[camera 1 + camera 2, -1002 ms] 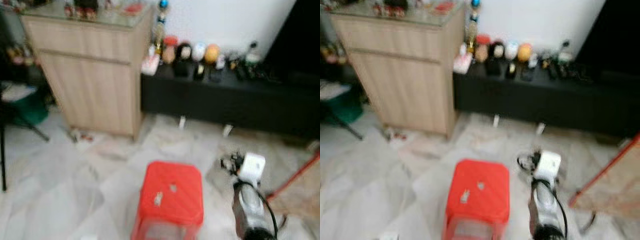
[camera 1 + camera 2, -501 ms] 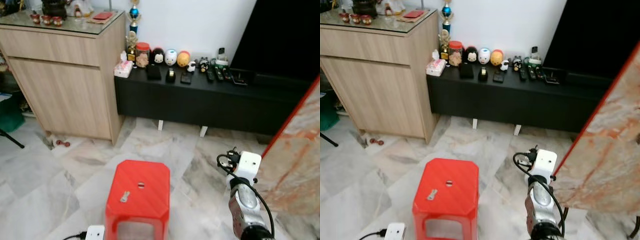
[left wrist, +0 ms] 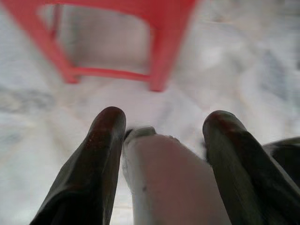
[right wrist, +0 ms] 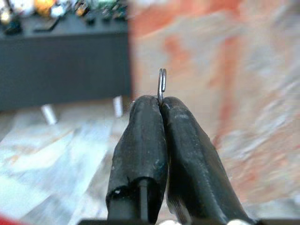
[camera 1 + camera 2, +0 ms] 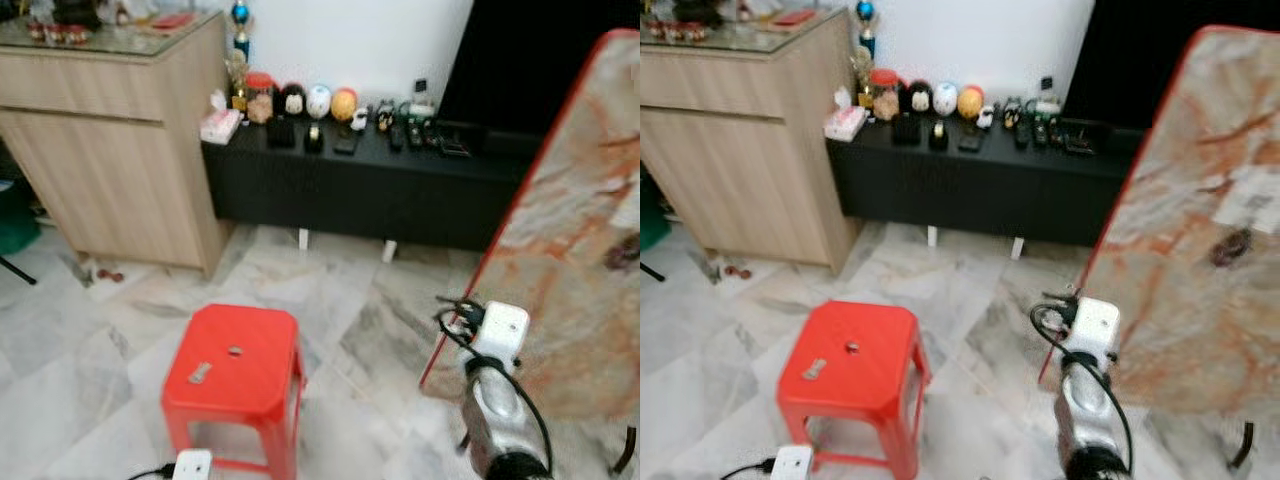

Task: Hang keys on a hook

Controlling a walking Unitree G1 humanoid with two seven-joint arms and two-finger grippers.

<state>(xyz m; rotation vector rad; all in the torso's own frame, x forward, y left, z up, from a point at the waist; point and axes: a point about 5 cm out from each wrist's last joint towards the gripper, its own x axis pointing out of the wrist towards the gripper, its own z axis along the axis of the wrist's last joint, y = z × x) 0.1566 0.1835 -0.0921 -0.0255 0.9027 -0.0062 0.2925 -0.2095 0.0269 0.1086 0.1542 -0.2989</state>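
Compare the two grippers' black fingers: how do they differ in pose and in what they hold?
The right gripper is shut, pinching a thin metal key ring; the left gripper is open, holding nothing. The right points toward the orange marbled slab; the left points at the floor by the red plastic stool. Both have two black fingers.

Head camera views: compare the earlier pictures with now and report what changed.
The camera has swung to the robot's right: the red stool and wooden cabinet slid left in frame, and the marble-patterned panel came into view. Nothing among the things visibly moved. The right arm stays raised beside the panel; the right gripper is pinched on a key ring.
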